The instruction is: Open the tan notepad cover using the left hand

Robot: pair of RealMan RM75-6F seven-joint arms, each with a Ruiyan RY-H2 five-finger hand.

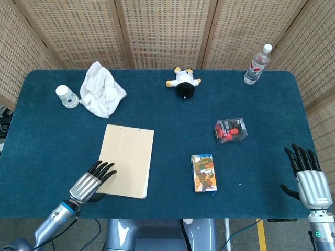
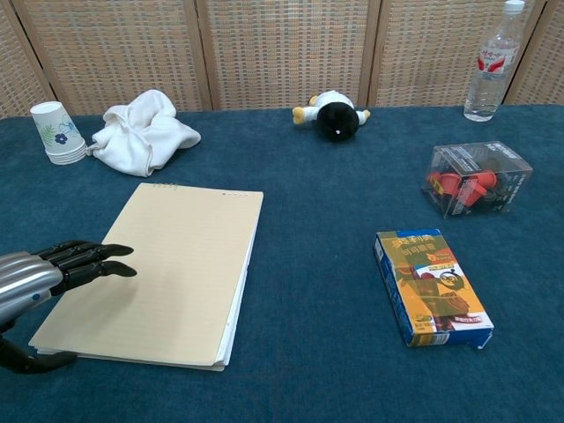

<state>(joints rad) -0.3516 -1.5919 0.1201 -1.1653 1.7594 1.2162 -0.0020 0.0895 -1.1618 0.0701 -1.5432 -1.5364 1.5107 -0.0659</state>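
- While the tan notepad [image 1: 127,161] lies closed and flat on the blue table [image 1: 172,110] near its front edge, the head view shows the left hand [image 1: 90,181] at its near left corner, fingers outstretched over the cover and gripping nothing; the thumb looks tucked below, at the pad's edge.
- From above, the right hand [image 1: 310,178] rests well apart at the table's right, fingers spread, unloaded.
- Risk, as I judge it: the fingers lie on top of the cover, so a lift could drag the whole pad across the cloth, or catch several sheets instead of the cover alone.
- At chest level, the left hand [image 2: 48,273] reaches in from the frame's left edge, fingertips [image 2: 119,250] over the pad's left margin; the thumb [image 2: 35,360] sits low beside the near corner.
- Whether the thumb is under the cover or only against the table cannot be told.
- The wrist is cut off by the frame, and the right hand does not appear in this view.
- Whether the fingertips touch the paper or hover just above is unclear.
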